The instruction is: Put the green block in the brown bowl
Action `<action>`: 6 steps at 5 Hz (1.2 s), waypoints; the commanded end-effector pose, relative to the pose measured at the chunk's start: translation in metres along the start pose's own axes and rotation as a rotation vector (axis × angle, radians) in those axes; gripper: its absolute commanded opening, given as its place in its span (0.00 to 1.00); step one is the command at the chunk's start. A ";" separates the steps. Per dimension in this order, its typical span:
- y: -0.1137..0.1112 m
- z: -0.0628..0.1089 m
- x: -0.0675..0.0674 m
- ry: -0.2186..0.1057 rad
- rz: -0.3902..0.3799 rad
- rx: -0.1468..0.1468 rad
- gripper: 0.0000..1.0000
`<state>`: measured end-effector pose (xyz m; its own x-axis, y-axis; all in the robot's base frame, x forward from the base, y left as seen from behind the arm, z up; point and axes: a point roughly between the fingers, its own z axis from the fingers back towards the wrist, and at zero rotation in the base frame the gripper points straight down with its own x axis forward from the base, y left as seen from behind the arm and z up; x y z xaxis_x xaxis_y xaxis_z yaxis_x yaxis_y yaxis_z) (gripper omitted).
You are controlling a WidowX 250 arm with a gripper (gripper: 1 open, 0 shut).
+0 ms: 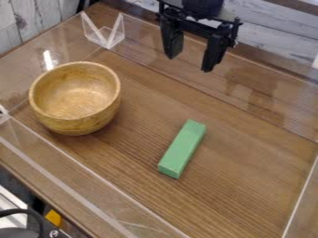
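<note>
The green block (183, 148) lies flat on the wooden table (236, 102), right of centre and toward the front, its long axis running diagonally. A round light-brown wooden bowl (76, 97) stands upright at the left, with nothing inside it. My gripper (192, 49) hangs above the back of the table, pointing down, open, with nothing between its black fingers (213, 53). It is well behind the block and to the right of the bowl, touching neither.
Low clear plastic walls (102, 30) border the table, with a folded clear piece at the back left. A white plank wall stands behind. The table's front edge drops off at the lower left, where black cables (25, 223) show.
</note>
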<state>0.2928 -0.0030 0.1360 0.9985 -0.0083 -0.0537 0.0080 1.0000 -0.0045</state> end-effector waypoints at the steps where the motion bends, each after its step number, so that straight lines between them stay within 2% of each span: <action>1: -0.001 -0.007 -0.003 0.020 0.005 -0.002 1.00; 2: -0.004 -0.019 -0.022 0.049 0.025 -0.007 1.00; 3: -0.011 -0.030 -0.036 0.058 0.052 -0.005 1.00; 4: -0.018 -0.039 -0.044 0.063 0.068 0.000 1.00; 6: -0.024 -0.050 -0.050 0.080 0.088 0.001 1.00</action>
<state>0.2360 -0.0255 0.0788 0.9807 0.0819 -0.1774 -0.0809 0.9966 0.0128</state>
